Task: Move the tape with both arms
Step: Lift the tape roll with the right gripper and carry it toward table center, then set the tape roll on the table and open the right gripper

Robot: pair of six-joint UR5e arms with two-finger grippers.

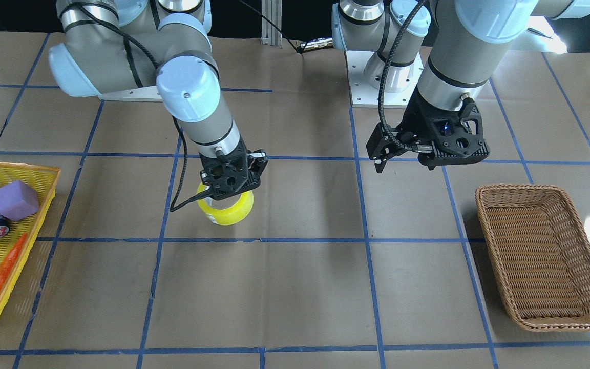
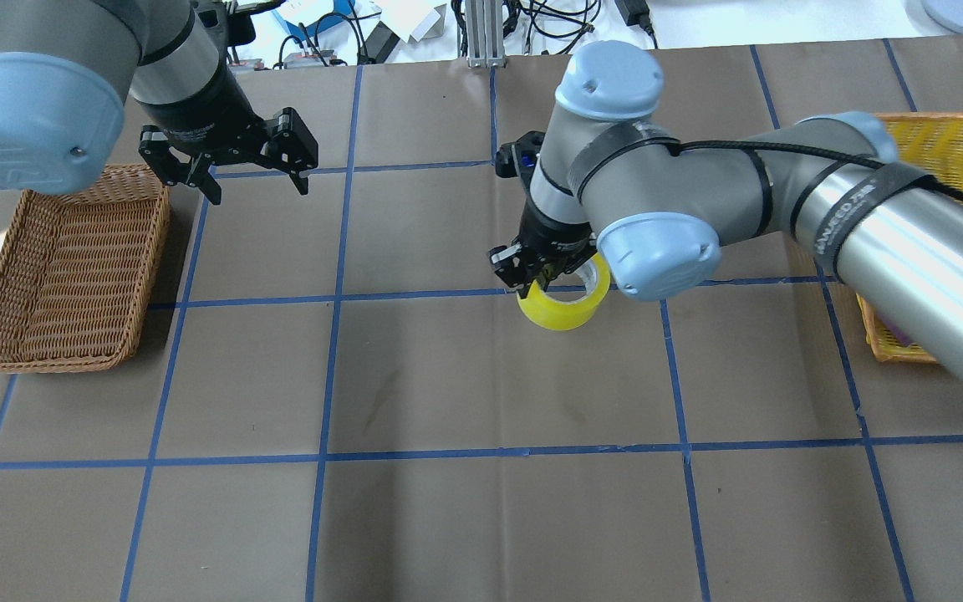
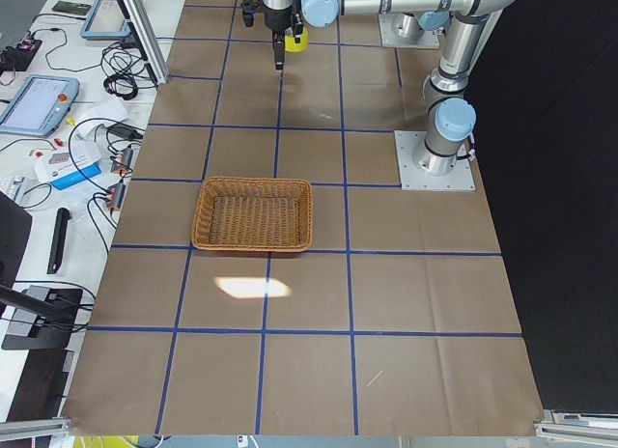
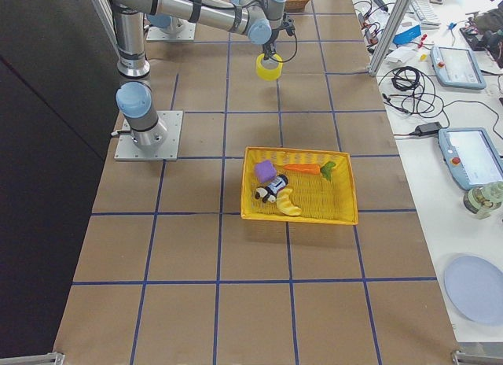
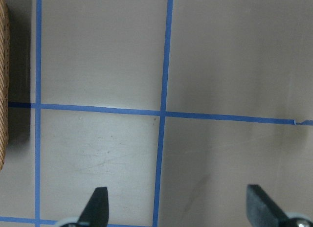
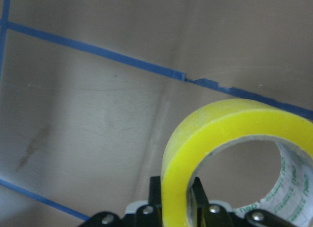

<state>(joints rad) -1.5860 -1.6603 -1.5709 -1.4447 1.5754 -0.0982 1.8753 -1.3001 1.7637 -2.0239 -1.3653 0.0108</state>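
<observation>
The yellow tape roll [image 1: 228, 211] is at mid-table, a little on my right arm's side; it also shows in the overhead view [image 2: 563, 303] and the right wrist view [image 6: 220, 134]. My right gripper [image 1: 225, 197] comes down from above and is shut on the roll's wall, one finger inside the core and one outside [image 6: 178, 200]. The roll is tilted and well above the table. My left gripper [image 2: 257, 191] is open and empty, hovering above the table beside the wicker basket; its two fingertips [image 5: 98, 202] are spread wide.
A brown wicker basket [image 1: 518, 188] stands on my left side [image 2: 47, 364], with nothing in it. A yellow mesh tray [image 1: 39, 218] on my right holds a purple foam block [image 1: 16, 200], a carrot [image 1: 5, 271] and other small items. Blue tape lines grid the brown table.
</observation>
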